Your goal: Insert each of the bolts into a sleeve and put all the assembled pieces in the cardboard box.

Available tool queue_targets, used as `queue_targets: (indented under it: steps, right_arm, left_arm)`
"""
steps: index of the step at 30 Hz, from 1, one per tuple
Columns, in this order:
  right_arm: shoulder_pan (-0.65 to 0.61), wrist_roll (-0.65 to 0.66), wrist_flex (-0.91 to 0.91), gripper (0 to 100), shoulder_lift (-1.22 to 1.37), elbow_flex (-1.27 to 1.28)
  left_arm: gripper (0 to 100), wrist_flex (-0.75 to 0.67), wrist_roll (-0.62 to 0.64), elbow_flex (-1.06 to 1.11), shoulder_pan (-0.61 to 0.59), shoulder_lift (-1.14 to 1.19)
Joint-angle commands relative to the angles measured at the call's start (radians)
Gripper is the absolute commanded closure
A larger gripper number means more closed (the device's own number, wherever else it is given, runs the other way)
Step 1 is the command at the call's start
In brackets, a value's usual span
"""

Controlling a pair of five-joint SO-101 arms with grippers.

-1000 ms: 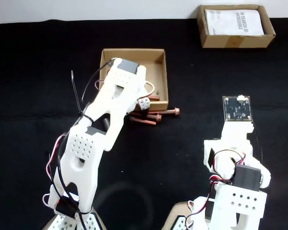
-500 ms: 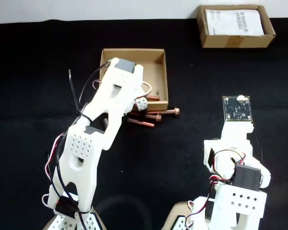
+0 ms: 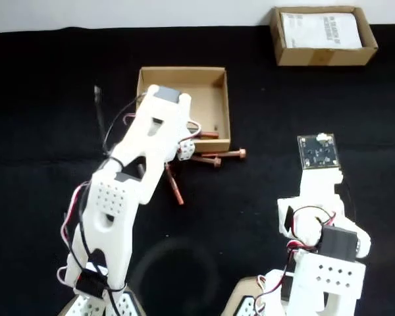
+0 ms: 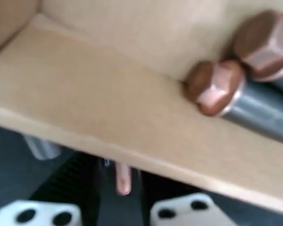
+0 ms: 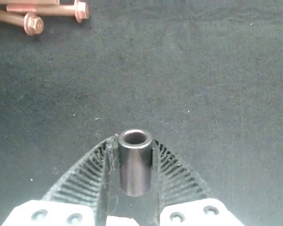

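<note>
Cardboard box (image 3: 217, 99) just left of centre, bolts (image 3: 220, 156) at its near right corner, one bolt (image 3: 175, 187) in left gripper (image 4: 119, 188), sleeve (image 5: 135, 169) in right gripper (image 5: 134, 143).

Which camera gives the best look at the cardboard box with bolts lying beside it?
The high view: it shows the box with all four walls. The left wrist view gives a close-up of its inside with two assembled pieces. The right wrist view faces the table and loose bolts instead.

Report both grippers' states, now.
Left gripper: shut on a bolt.
Right gripper: shut on a sleeve.
</note>
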Motion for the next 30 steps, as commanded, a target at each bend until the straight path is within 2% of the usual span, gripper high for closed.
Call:
queue_targets:
  steps: [1, 5, 15, 17, 20, 23, 26, 30]
  right_arm:
    - [0.004, 0.012, 0.005, 99.2, -0.022, -0.016]
    - [0.004, 0.049, 0.005, 99.2, -0.022, -0.016]
    - [0.004, 0.041, -0.016, 99.2, -0.018, -0.016]
    - [-0.012, -0.018, -0.070, 99.2, -0.022, -0.007]
    - [-0.047, -0.196, -0.101, 99.2, -0.022, -0.005]
    - [-0.145, -0.334, -0.093, 99.2, -0.024, -0.005]
    - [-0.268, -0.358, -0.059, 99.2, -0.024, -0.015]
    - [-0.355, -0.358, -0.051, 99.2, -0.035, -0.012]
  left_arm:
    - [96, 0.017, -0.021, 0.045, -0.018, 0.013]
    - [96, 0.017, -0.115, 0.051, 0.013, 0.015]
    - [99, 0.014, -0.132, 0.044, 0.068, 0.008]
    - [99, 0.014, -0.169, 0.033, 0.073, -0.010]
    - [99, 0.014, -0.224, -0.002, 0.079, -0.091]
    - [99, 0.012, -0.275, -0.067, 0.079, -0.213]
    - [99, 0.012, -0.339, -0.114, 0.079, -0.341]
    - [99, 0.014, -0.425, -0.105, 0.088, -0.516]
